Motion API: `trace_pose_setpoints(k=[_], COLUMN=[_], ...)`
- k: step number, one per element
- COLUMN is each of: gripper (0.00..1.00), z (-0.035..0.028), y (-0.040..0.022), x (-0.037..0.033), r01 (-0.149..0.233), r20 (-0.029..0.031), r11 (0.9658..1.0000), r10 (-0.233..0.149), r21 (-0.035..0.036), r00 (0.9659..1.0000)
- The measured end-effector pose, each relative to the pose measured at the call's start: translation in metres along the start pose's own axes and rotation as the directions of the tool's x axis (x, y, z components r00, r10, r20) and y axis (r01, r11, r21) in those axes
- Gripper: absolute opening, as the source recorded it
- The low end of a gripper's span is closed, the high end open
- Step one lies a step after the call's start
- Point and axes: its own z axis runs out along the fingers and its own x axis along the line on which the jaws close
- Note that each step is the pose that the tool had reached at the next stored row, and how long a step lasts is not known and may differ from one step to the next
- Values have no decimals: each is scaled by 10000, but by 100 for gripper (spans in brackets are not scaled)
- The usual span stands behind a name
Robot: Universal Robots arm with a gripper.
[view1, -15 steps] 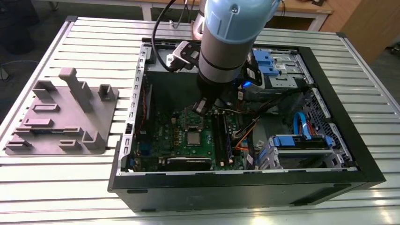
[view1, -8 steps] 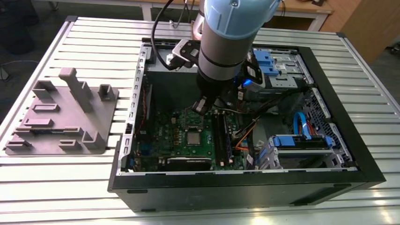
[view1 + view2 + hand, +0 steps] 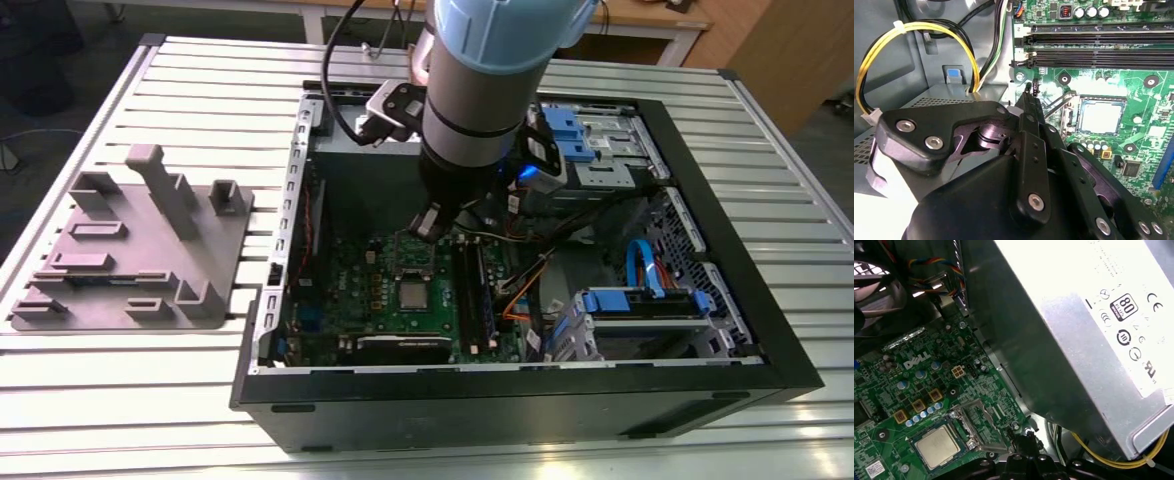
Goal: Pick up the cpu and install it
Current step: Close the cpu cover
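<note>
In the exterior view, an open black case lies on a ribbed metal bench. It holds a green board, blue-tabbed drive bays and loose cables. The cpu, a small flat square with a pale silvery top, sits in its socket on the board. The arm, a grey cylinder with a blue cap, reaches down into the case, and its pincer hangs just above the board, near the cpu but apart from it. On the exterior view's left a grey plastic fixture with upright blocks rests on the bench. In the second wrist view, the black, bolted pincer has its slim fingers pressed together with nothing between them, clenched on air. The cpu lies flat inside the metal socket frame, beside the pincer tip. Black memory slots run along the board, and yellow wires loop over the grey case wall. In the first wrist view, the cpu sits in the socket with the frame's lid raised beside it. The pincer is near it, not touching. The silvery power supply, a smooth metal box, stands over the board.
</note>
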Motion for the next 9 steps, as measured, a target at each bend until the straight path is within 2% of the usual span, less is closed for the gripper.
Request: trace_pose_setpoints(k=[3, 9], gripper=[10, 10], z=[-7, -42], y=[3, 11], x=[1, -4], r01=[1, 1], r20=[-65, -114], r11=[10000, 10000], r10=[-1, 0], r21=[41, 73], r00=[10000, 9999])
